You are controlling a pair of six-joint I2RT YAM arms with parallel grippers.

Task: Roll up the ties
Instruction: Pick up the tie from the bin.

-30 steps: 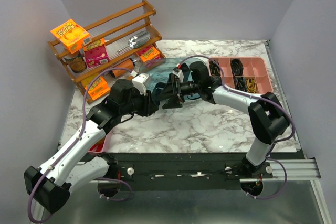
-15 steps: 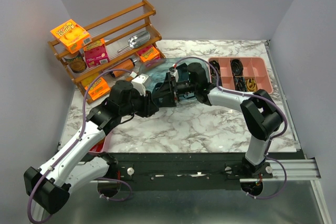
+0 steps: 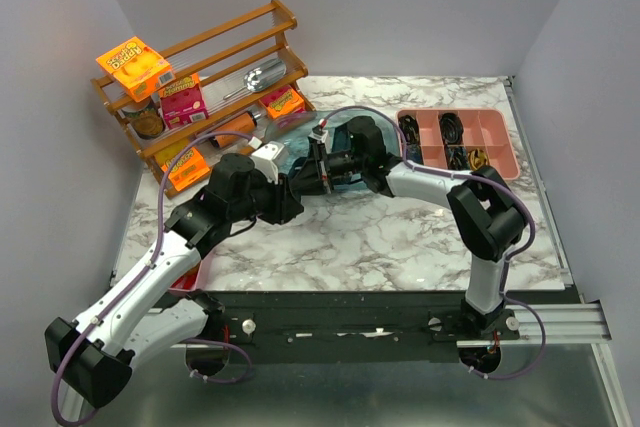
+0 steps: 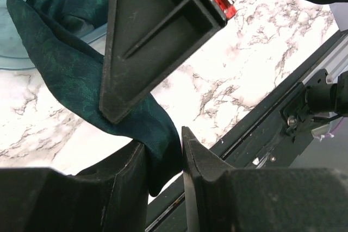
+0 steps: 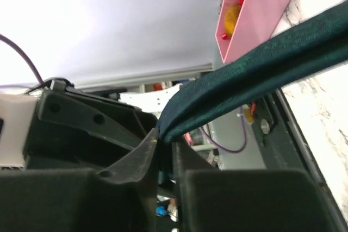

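Observation:
The dark teal tie (image 4: 65,69) runs from the translucent blue tub (image 4: 32,58) down over the marble and into my left gripper (image 4: 162,140), which is shut on its end. In the right wrist view the tie (image 5: 261,61) stretches as a taut band into my right gripper (image 5: 165,134), whose jaws are shut on a fold of it. One right finger (image 4: 147,42) lies against the tie just above the left fingers. From above, the left gripper (image 3: 288,195) and the right gripper (image 3: 318,172) meet tip to tip beside the tub (image 3: 298,135). They hide most of the tie there.
A wooden rack (image 3: 200,87) with boxes and cans stands at the back left. A pink compartment tray (image 3: 470,142) with small items sits at the back right. A pink bin (image 3: 192,277) lies under the left arm. The black rail (image 3: 350,312) runs along the near edge.
My right gripper has moved left toward the left gripper and gone from wide open to shut on the tie. The left arm has barely moved.

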